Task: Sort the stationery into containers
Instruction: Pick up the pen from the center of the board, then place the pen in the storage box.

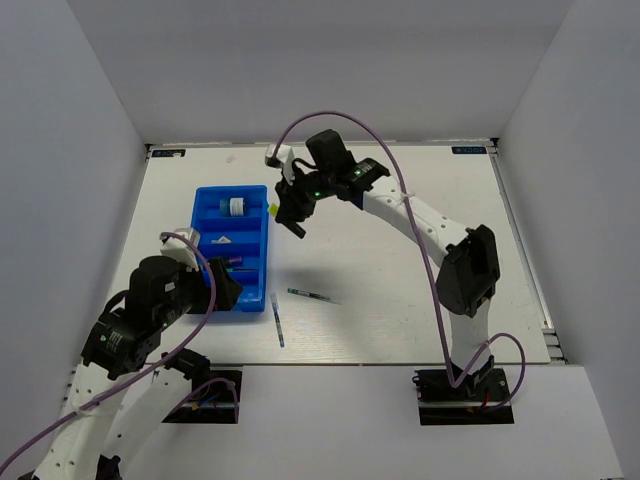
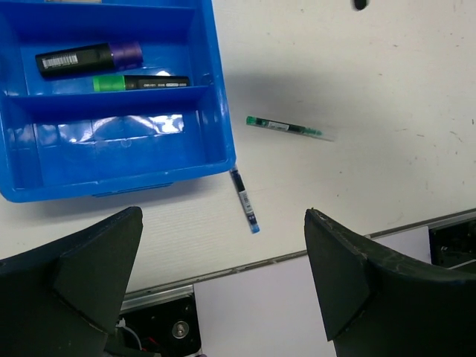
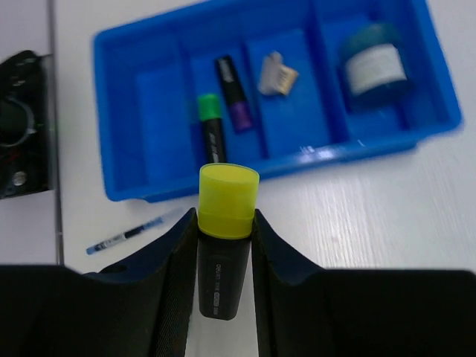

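Note:
My right gripper [image 3: 223, 217] is shut on a black highlighter with a yellow cap [image 3: 227, 195] and holds it in the air just right of the blue tray [image 3: 104, 111]. One tray compartment holds a green-capped highlighter [image 3: 211, 134] and a purple-tipped marker [image 3: 234, 93]. The pale eraser [image 3: 277, 73] lies in the one beside it, and the blue-white pot [image 3: 374, 65] in the one after. A green pen [image 2: 286, 127] and a blue pen [image 2: 245, 199] lie on the table. My left gripper [image 2: 223, 282] stands open and holds nothing, by the tray's near end [image 1: 228, 290].
The tray's end compartment [image 2: 111, 145] nearest the left arm holds nothing. The table's front edge [image 2: 245, 262] runs just below the blue pen. White walls enclose the table on three sides. The right arm [image 1: 430, 230] reaches across the table's middle.

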Action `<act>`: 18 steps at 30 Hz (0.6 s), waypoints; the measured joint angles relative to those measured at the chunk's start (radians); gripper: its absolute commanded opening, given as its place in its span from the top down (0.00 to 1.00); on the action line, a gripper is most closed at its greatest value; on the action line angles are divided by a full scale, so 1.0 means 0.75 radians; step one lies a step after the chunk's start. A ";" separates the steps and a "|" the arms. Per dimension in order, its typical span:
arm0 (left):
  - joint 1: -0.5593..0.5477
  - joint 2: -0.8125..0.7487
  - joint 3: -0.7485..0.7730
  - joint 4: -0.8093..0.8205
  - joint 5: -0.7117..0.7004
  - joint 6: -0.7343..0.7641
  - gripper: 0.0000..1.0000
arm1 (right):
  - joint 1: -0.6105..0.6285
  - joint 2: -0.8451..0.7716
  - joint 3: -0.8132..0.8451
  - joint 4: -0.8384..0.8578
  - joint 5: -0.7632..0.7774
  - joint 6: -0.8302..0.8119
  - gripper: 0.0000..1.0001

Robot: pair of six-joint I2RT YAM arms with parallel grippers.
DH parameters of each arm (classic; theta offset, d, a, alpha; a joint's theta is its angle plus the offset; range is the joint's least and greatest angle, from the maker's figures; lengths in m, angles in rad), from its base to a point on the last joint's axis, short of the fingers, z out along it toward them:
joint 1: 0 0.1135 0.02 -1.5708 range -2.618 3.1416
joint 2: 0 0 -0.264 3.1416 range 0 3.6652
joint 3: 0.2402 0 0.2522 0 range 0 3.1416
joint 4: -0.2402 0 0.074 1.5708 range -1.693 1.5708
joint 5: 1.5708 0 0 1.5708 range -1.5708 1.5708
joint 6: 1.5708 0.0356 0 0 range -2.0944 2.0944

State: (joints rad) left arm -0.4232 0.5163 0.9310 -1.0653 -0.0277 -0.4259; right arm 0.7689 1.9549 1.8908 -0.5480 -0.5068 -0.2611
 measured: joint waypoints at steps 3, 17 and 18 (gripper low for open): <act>0.000 -0.005 0.000 0.016 0.013 0.005 0.00 | 0.009 0.056 0.003 0.095 -0.231 -0.037 1.00; 0.000 -0.129 -0.021 0.023 0.018 0.026 0.00 | 0.151 0.562 0.291 0.671 -0.486 0.088 1.00; 0.000 -0.133 -0.026 0.022 0.018 0.028 0.00 | 0.161 0.567 0.292 0.687 -0.467 0.083 1.00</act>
State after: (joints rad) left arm -0.4232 0.4168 0.9112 -1.0485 -0.0139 -0.4049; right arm 0.8894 2.3802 2.1101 -0.0326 -0.8570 -0.1989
